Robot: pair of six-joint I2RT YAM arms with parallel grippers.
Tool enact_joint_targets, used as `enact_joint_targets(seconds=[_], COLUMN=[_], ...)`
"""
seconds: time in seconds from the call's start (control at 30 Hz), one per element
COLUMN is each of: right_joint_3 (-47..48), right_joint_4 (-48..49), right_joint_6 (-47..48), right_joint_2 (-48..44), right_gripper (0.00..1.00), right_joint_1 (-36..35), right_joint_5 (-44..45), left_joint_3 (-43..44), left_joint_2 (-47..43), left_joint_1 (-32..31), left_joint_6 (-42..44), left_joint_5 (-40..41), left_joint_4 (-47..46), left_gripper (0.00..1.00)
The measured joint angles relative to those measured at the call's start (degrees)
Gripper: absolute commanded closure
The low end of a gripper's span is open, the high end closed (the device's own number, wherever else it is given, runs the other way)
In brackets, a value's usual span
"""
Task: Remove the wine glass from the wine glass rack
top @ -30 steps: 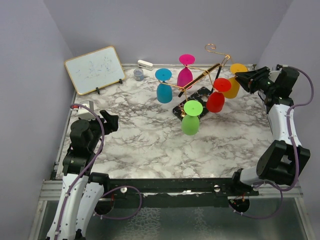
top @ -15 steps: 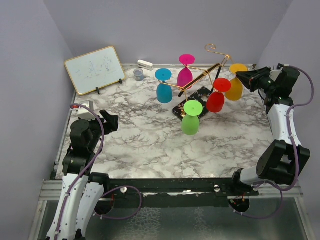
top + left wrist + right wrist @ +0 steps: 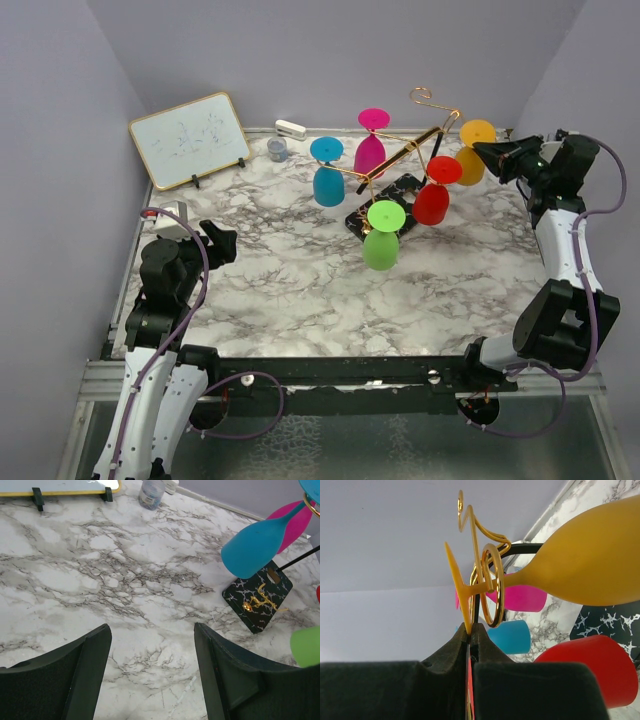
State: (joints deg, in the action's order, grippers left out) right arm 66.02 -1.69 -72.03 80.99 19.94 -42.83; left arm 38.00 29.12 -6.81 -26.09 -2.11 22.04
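Note:
The wine glass rack [image 3: 405, 152] of gold wire stands tilted on its black patterned base [image 3: 388, 198] at the back right of the table. Blue [image 3: 328, 182], pink [image 3: 370, 152], red [image 3: 432, 200], green [image 3: 381, 247] and yellow [image 3: 468, 168] glasses hang on it. My right gripper [image 3: 482, 150] is shut on the rim of the yellow wine glass's foot [image 3: 456, 582]. Its stem still runs through the gold ring [image 3: 492, 585], and its bowl [image 3: 590, 570] hangs down. My left gripper [image 3: 152, 645] stands open over bare marble at the near left [image 3: 215, 243].
A whiteboard [image 3: 190, 138] leans at the back left. A small jar [image 3: 277, 150] and a white object [image 3: 290, 129] sit by the back wall. The rack's black base [image 3: 257, 600] and the blue glass [image 3: 252, 547] lie ahead of my left gripper. Walls close in on both sides.
My right gripper's jaws have closed onto the yellow glass's foot, and the glass has shifted slightly. The left arm has not moved.

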Motion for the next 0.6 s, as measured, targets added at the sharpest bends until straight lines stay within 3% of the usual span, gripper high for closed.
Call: enact_joint_targets(seconds=[0.6], right_joint_3=[5.3], right_joint_4=[6.1], right_joint_6=[-6.2], right_joint_2=[8.0], right_gripper=[0.99], right_joint_1=[0.0], right_joint_5=[-4.0], left_joint_3=[-0.2], left_joint_2=[0.1], left_joint_1=[0.0], left_joint_6=[-0.1], left_joint_5=[0.0], left_joint_4=[0.0], left_gripper=[0.31])
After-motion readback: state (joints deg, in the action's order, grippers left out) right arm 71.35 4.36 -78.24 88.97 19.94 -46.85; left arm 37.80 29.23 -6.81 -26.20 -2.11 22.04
